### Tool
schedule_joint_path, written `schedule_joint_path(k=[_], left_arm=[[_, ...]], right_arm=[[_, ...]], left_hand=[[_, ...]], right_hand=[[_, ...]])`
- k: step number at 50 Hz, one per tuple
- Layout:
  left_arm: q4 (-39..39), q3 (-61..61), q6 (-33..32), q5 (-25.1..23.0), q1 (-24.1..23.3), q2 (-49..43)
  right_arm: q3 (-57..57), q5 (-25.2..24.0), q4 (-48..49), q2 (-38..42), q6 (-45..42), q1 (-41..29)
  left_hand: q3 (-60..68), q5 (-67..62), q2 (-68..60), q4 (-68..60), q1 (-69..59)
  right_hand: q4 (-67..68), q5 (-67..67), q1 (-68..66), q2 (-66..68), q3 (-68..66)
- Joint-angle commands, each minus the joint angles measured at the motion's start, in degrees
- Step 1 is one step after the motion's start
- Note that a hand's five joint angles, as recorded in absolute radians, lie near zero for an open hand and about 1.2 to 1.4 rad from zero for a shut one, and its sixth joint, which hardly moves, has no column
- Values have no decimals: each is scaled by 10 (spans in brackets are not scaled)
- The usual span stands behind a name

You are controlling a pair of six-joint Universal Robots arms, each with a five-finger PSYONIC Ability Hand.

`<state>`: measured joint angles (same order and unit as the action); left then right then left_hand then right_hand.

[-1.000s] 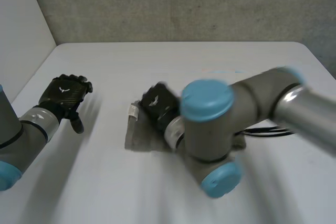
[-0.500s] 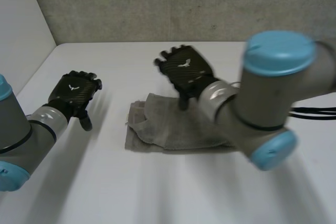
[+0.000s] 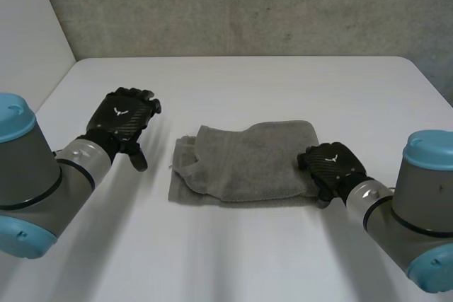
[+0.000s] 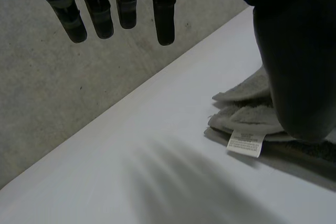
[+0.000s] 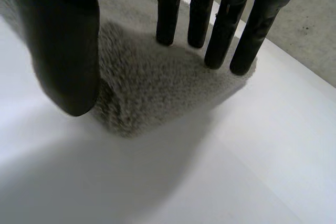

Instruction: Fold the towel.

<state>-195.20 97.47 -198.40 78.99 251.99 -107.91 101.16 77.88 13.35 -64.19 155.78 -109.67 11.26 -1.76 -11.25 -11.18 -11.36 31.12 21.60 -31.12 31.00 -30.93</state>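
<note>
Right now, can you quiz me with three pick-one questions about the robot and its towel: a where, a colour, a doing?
1. Where is the right hand? A) at the towel's right end B) by the wall C) under the towel
2. What colour is the towel? A) red B) grey C) blue
3. What is the left hand doing? A) squeezing the towel B) making a fist C) hovering open beside the towel
Answers: 1A, its fingers reach over that end; 2B, it looks plain grey; 3C, straight fingers, off the towel.
</note>
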Motion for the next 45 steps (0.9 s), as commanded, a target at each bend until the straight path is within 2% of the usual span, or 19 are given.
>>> schedule_joint_path(k=[1,3,12,15,17,18,25,28,30,35,36,37,38,39,45], left_arm=[[0,-1,4,0,-9,2],[0,1,4,0,-8,2],[1,-1,4,0,-7,9],[1,-4,4,0,-7,14],[1,-7,4,0,-7,23],[1,-7,4,0,-7,24],[2,-22,6,1,-8,37],[2,-25,8,1,-8,37],[3,-29,17,1,-8,37],[3,-30,32,1,-9,37],[3,-30,34,1,-8,37],[3,-30,34,1,-8,37],[3,-30,35,1,-8,36],[2,-30,35,1,-8,35],[2,-41,35,1,-9,32]], right_arm=[[-8,10,25,27,-38,-1],[-10,14,25,22,-47,1],[-68,28,15,-22,-52,-5],[-112,23,-13,-31,-56,-31],[-172,14,-55,-18,-57,-95],[-172,14,-55,-18,-57,-95],[-297,11,-136,69,-114,-229],[-311,10,-140,86,-127,-249],[-330,10,-140,125,-142,-282],[-356,14,-145,186,-151,-307],[-364,19,-147,203,-153,-313],[-364,19,-148,203,-153,-313],[-365,23,-151,210,-154,-316],[-363,25,-153,209,-152,-316],[-350,32,-153,167,-132,-309]], left_hand=[[-5,10,5,5,6],[-7,12,7,6,8],[-5,10,5,5,6],[-5,10,5,5,6],[-5,10,5,5,6],[-5,10,5,5,6],[-5,10,5,5,6],[-5,10,5,5,6],[-5,10,5,5,6],[-5,10,5,5,6],[-5,10,5,5,6],[-5,10,5,5,6],[-5,10,5,5,6],[-5,10,5,5,6],[-5,10,5,5,6]], right_hand=[[251,246,-251,252,-252],[488,483,-488,489,-490],[489,484,-489,490,-491],[489,484,-489,490,-491],[489,484,-489,490,-491],[489,484,-489,490,-491],[489,484,-489,490,-491],[489,484,-489,490,-491],[489,484,-489,490,-491],[489,484,-489,490,-491],[355,350,-355,356,-356],[353,348,-353,354,-355],[-3,-8,3,-2,1],[-211,-216,211,-210,209],[-211,-216,211,-210,209]])
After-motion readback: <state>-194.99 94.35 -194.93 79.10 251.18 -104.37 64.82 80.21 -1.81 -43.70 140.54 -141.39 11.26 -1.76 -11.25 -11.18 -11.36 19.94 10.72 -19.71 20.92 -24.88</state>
